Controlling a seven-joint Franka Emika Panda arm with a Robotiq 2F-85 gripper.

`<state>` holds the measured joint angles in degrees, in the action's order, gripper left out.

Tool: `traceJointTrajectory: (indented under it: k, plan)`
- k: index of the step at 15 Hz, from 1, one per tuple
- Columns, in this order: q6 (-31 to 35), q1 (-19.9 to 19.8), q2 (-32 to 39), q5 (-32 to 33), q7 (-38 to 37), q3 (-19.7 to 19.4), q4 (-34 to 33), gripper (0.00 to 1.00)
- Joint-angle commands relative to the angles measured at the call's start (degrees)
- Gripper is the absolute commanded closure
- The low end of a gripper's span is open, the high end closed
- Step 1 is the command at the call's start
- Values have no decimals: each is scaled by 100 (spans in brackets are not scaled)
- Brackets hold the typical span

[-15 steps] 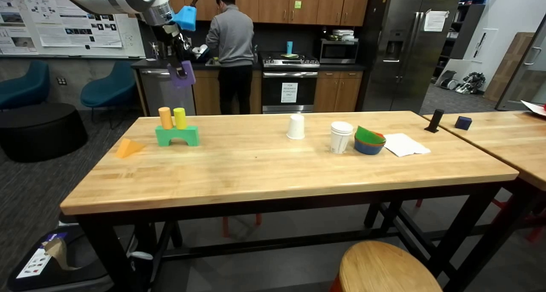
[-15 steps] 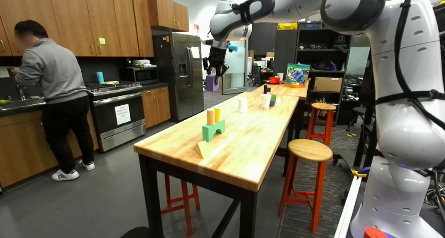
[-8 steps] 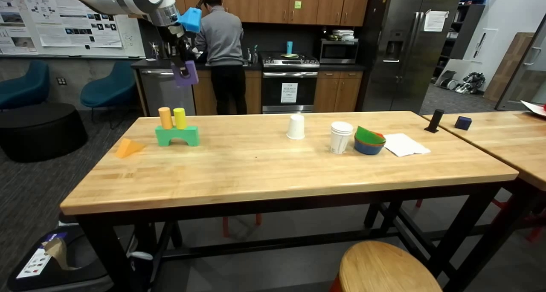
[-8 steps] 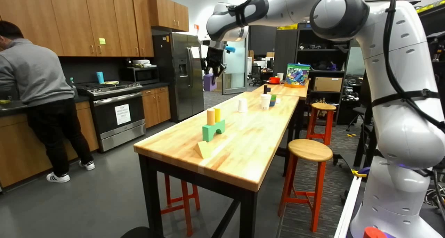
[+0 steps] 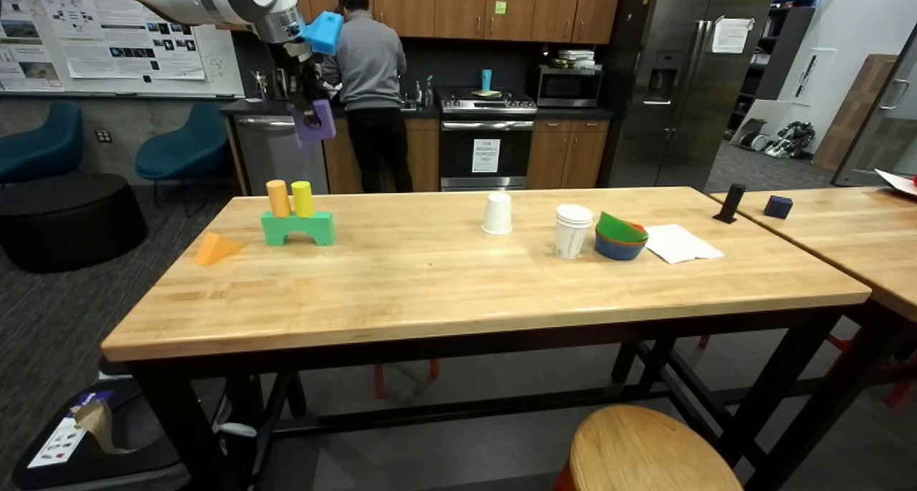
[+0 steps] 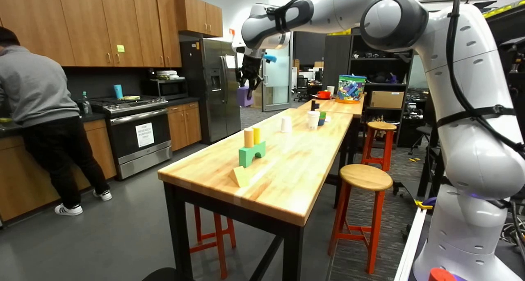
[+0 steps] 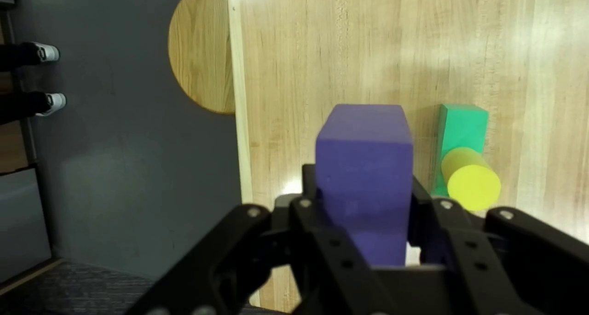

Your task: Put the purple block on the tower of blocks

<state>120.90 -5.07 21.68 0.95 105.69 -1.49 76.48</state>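
Currently, a long wooden table (image 5: 401, 290) is filling the foreground, and a white Franka arm (image 6: 475, 80) is arching above it. Farther back, a stainless-steel refrigerator (image 5: 666, 104) is standing near a kitchen range (image 5: 455, 150), and a man (image 5: 369, 64) in gray is standing beside that range with his back turned. Close to the table, a red-legged stool (image 6: 366, 177) with a round wooden seat is standing. On the table, the tower of blocks (image 5: 321, 224) is standing upright: a wide green arch (image 6: 245, 156) is carrying an orange cylinder (image 5: 279, 198) and a yellow cylinder (image 5: 302, 199) side by side. Above the table, the black hand (image 7: 363, 191) is gripping the purple block (image 7: 363, 163), its fingers (image 7: 309, 179) pressing on opposite faces. That block is hanging in the air, well above the table and apart from the tower. Toward the table's other end, a white sheet of paper (image 5: 680, 244) is lying flat beside nested blue, orange and green bowls (image 5: 616, 249), the green one tilting. Next to them, a stack of white paper cups (image 5: 571, 233) is standing rim up, while a single white cup (image 5: 496, 213) is sitting upside down nearer the tower. Near the tower, an orange triangular wedge (image 5: 215, 249) is lying.
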Motion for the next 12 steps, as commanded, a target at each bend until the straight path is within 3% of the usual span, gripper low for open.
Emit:
traceJointTrajectory:
  k: [1, 12]
  plan:
    - [-96, -36, 44, 70, -267, 61, -181, 84]
    - [-76, -37, 17, 93, -507, 79, -208, 84]
